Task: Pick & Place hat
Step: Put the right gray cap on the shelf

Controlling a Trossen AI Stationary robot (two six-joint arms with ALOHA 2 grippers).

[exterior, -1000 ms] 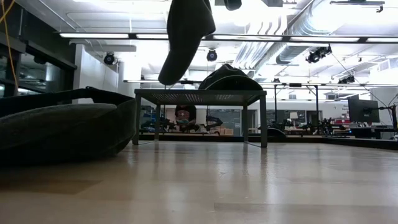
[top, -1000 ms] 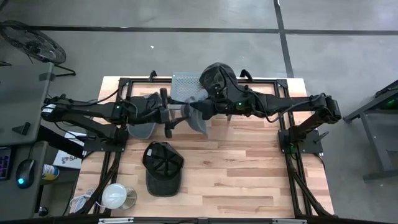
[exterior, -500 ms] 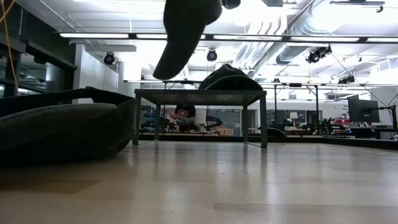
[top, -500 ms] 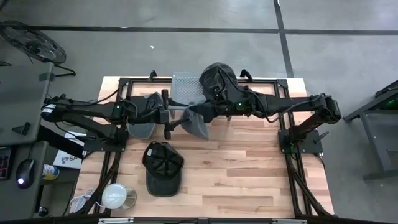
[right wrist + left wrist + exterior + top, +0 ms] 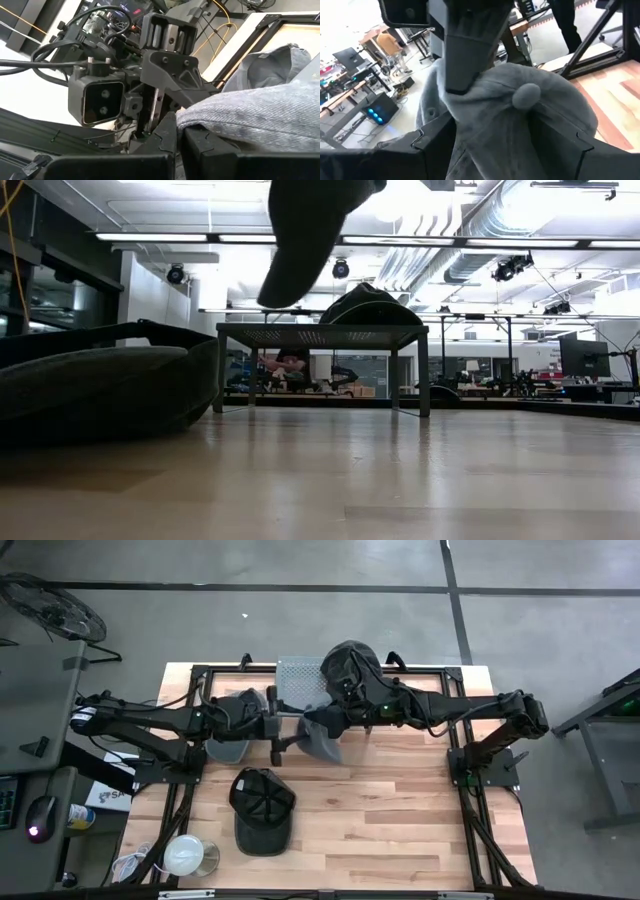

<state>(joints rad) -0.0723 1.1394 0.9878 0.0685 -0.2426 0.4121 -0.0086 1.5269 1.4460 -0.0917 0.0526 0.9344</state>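
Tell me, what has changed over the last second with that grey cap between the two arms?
The left gripper slid toward the grey cap, its fingers open around the cap; the right gripper stayed shut on it, held up. The black cap and rack stayed put.

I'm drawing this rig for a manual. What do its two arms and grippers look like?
Both arms are dark, near-black jointed links with black cables along them. The left gripper is a blocky dark-grey bracket with slotted rails, a boxy twin-lens camera and wire loops. The right gripper is a smooth dark-grey block. A small green light glows on the right arm.
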